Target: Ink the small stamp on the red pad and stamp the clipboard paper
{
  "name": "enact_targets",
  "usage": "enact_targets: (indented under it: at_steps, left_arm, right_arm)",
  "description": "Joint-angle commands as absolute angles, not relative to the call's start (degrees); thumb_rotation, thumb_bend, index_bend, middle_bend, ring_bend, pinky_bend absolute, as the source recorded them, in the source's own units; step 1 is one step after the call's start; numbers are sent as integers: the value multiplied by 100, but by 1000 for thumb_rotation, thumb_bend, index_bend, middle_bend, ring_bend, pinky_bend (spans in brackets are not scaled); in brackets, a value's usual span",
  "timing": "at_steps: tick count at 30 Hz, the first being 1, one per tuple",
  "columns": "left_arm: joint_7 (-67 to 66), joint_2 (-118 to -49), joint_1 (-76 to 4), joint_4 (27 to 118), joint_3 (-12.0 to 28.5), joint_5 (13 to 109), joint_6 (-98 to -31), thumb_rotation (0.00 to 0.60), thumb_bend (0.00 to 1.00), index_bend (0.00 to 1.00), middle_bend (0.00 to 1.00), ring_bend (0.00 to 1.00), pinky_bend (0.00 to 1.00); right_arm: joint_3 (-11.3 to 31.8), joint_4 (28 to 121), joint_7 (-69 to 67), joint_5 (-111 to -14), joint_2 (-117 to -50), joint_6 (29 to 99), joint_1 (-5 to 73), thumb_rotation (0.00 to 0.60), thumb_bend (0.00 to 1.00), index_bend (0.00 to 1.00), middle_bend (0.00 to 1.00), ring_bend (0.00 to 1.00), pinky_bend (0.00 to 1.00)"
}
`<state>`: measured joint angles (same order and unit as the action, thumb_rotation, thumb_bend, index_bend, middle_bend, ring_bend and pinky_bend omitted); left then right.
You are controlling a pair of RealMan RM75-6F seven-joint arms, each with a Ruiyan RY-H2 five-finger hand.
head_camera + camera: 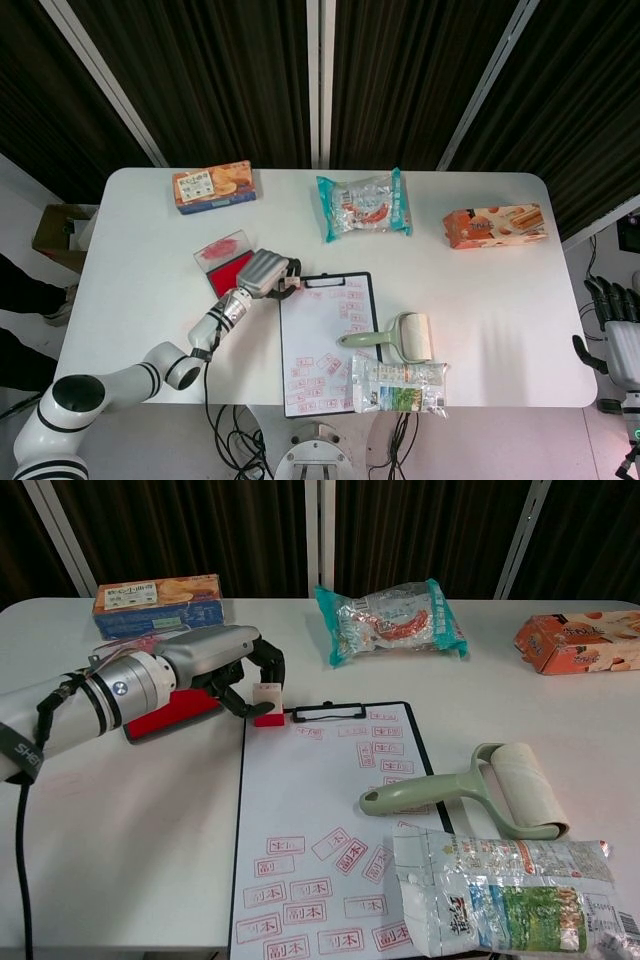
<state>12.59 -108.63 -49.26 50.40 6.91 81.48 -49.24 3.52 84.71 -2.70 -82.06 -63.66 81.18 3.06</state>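
Note:
The small stamp (pixel 267 702) is a white block with a red base, standing at the top left corner of the clipboard paper (pixel 320 810). My left hand (pixel 215 665) grips it, with fingers curled over its top and far side. In the head view the left hand (pixel 264 270) covers only part of the stamp (pixel 289 283). The red pad (pixel 165 714) lies just left of the hand, partly hidden by it. The paper (pixel 320 345) bears several red prints. My right hand (pixel 618 325) hangs off the table's right edge, its fingers straight and holding nothing.
A green-handled lint roller (pixel 480 785) and a snack bag (pixel 510 890) lie on the clipboard's right side. At the back are a biscuit box (pixel 158 593), a teal snack pack (pixel 392 615) and an orange box (pixel 575 640). The pad's lid (pixel 221 247) lies behind the pad.

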Motion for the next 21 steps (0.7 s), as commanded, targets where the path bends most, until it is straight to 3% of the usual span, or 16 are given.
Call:
enact_targets:
  at_steps: [1,21]
  left_arm:
    - [1287,-10891,-4918,5000,674,8159,-4926,600,458,658,679,1000,1000]
    - [1392,-11049,-4900,4689,598,8270,-5013,600,462,676,695,1000,1000]
  right_arm:
    - [349,8468,-271,-8205,-6364,8116,304,600,272,0,0,0,0]
    - [339,8501,-199,-8207,-6362,8098,310,600,272,0,0,0,0]
